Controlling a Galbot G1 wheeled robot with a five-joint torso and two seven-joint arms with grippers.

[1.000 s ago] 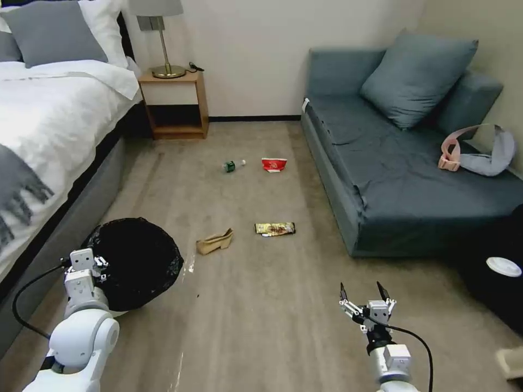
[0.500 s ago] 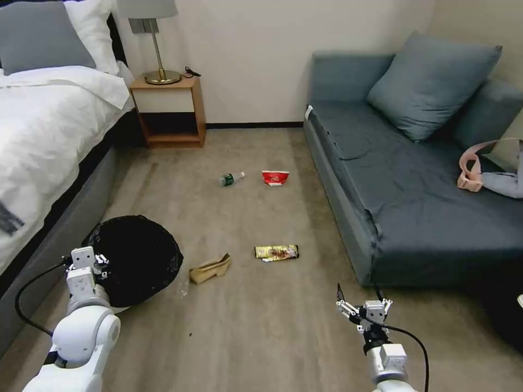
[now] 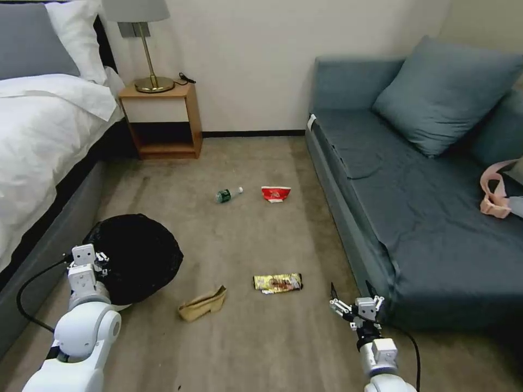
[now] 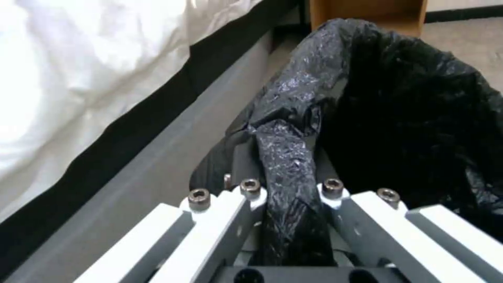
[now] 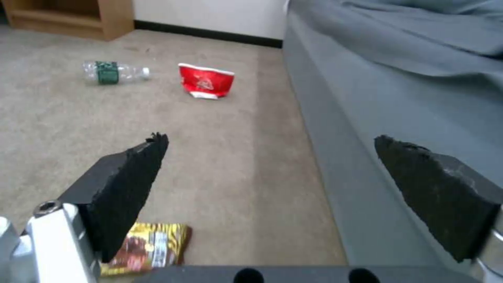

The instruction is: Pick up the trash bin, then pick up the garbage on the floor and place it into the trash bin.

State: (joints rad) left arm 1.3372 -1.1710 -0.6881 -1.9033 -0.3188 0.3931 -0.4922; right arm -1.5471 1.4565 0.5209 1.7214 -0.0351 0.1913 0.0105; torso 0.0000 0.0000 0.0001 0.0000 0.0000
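Note:
The trash bin [image 3: 136,256], lined with a crinkly black bag, sits at the left by the bed, and my left gripper [image 3: 88,260] is shut on its near rim. In the left wrist view the bag's rim [image 4: 285,157] is pinched between the fingers. My right gripper [image 3: 351,293] hangs open above the floor beside the sofa's front, nothing between its fingers [image 5: 131,184]. On the floor lies the garbage: a brown paper bag [image 3: 202,304], a dark-and-gold wrapper [image 3: 278,282] [image 5: 147,247], a clear bottle [image 3: 227,194] [image 5: 112,72] and a red-and-white carton [image 3: 275,193] [image 5: 206,80].
A bed [image 3: 43,125] runs along the left and a blue sofa [image 3: 436,218] along the right, with a floor corridor between them. A wooden nightstand [image 3: 163,117] with a lamp [image 3: 144,49] stands against the far wall. A pink item [image 3: 493,198] lies on the sofa.
The whole view has shifted: the camera has moved forward, so the litter and the sofa now sit nearer and lower in the picture. Both grippers keep their states, the left still holding the bin.

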